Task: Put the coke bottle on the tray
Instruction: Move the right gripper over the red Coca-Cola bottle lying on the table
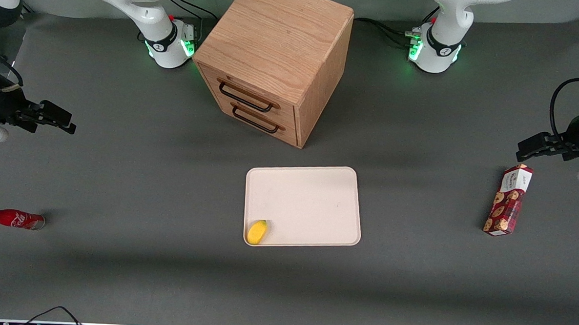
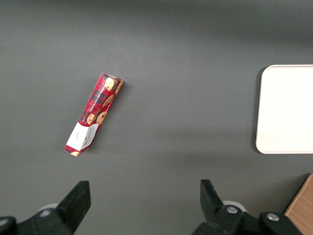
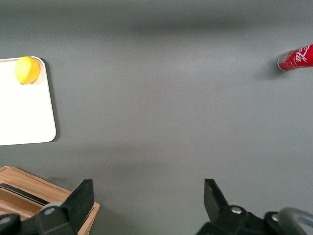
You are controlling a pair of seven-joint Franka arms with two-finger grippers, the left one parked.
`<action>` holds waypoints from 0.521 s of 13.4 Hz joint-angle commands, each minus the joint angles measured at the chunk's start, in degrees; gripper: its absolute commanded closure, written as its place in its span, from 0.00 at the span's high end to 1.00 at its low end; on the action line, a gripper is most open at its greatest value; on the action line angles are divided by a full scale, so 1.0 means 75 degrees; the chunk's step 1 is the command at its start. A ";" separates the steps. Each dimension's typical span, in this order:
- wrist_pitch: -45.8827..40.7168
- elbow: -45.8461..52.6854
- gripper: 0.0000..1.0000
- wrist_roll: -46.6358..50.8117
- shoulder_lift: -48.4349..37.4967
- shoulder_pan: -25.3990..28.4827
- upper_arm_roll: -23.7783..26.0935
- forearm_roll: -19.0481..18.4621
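- The coke bottle (image 1: 12, 218) is seen at the working arm's end of the table, well apart from the tray (image 1: 312, 202), with its cap pointing away from the tray; whether it stands or lies cannot be told for certain.
- The gripper (image 1: 66, 122) is held above the bare mat, farther from the front camera than the bottle, with its fingers spread apart and nothing between them; it looks poised for a reach that has not yet begun.
- The tray sits mid-table in front of the wooden drawer cabinet (image 1: 274, 64), its broad middle left free, so a landing spot is judged to be on offer.
- A small yellow fruit (image 1: 257, 231) is tucked into the tray corner nearest the front camera, toward the working arm's end; that corner is best avoided.
- In the right wrist view only the bottle's lower body (image 3: 297, 58) is caught, its cap cut off, while the front view gives the whole bottle.
- The red cookie box (image 2: 93, 115) is shown clearly by the left wrist view, lying toward the parked arm's end; it is absent from the right wrist view.
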 commanded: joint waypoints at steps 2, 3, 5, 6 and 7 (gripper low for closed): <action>0.0014 -0.0106 1.00 0.0181 -0.0094 -0.0002 -0.0023 0.0064; 0.0014 -0.0094 1.00 0.0192 -0.0048 -0.0002 -0.0034 0.0041; 0.0014 0.0069 1.00 0.0192 0.0384 -0.0095 -0.0046 -0.0379; 0.0014 0.0209 1.00 0.0100 0.0607 -0.0142 -0.0243 -0.0416; 0.0026 0.0338 1.00 0.0052 0.0864 -0.0131 -0.0547 -0.0463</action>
